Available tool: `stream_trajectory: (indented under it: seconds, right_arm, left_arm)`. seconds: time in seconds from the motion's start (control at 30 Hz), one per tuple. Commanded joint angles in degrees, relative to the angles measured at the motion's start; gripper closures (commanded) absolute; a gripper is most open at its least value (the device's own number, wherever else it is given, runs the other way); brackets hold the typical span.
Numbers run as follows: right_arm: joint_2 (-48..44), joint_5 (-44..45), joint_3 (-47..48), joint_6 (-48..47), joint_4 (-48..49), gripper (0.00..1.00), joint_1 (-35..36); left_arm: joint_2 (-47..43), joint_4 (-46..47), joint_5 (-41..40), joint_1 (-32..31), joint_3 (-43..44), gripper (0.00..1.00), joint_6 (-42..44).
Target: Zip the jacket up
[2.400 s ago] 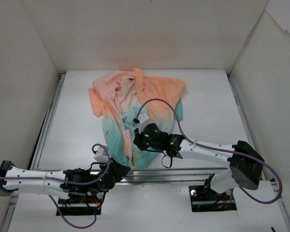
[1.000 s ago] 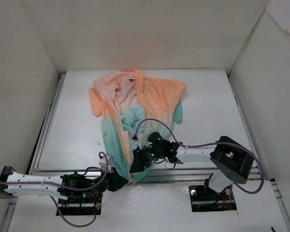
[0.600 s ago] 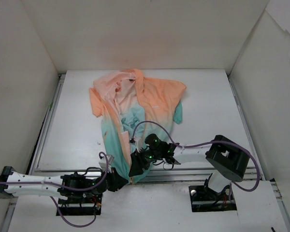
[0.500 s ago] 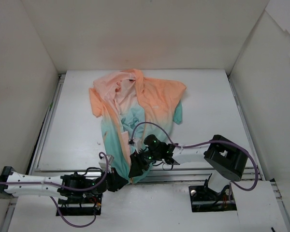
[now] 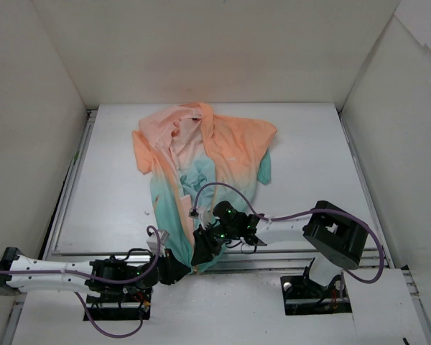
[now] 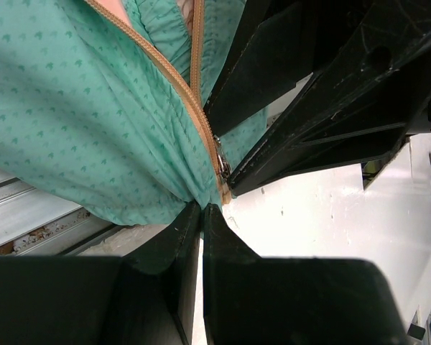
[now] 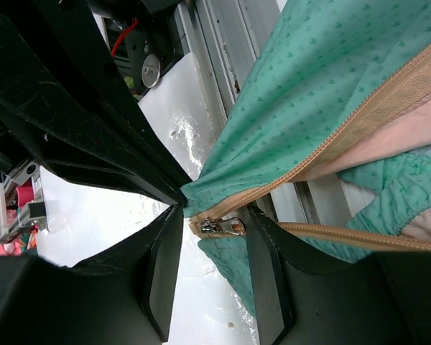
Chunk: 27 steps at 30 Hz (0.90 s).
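At the near edge of the surface (image 5: 309, 180), the left tool (image 6: 201, 210) is clenched on the teal hem of the jacket (image 5: 208, 151), right at the foot of the zipper. Facing it, the right tool (image 7: 214, 213) stands partly parted with the metal zipper slider (image 7: 219, 227) between its fingers (image 7: 161, 280); whether they press on it cannot be told. One jacket, one slider, two orange zipper tapes (image 7: 359, 117) and two tools are in view. The jacket lies spread from the far middle of the surface, peach end away, its hem drawn over the near edge. Moments earlier the right tool sat higher up the jacket's front; it has since dropped to the hem, and the left tool has pulled back toward the near edge.
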Motion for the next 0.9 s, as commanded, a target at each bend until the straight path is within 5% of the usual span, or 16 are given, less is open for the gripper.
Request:
stream_trajectory:
  seconds: [0.0, 0.87]
  right_arm:
    - [-1.91, -1.69, 1.41, -0.24, 2.74, 0.63, 0.52]
    - [-4.99, 0.77, -0.61, 0.2, 1.42, 0.77, 0.44]
  left_arm:
    - [0.28, 1.89, -0.83, -0.36, 1.46, 1.0, -0.24]
    - [-0.42, 1.98, -0.74, -0.36, 0.93, 1.0, -0.77]
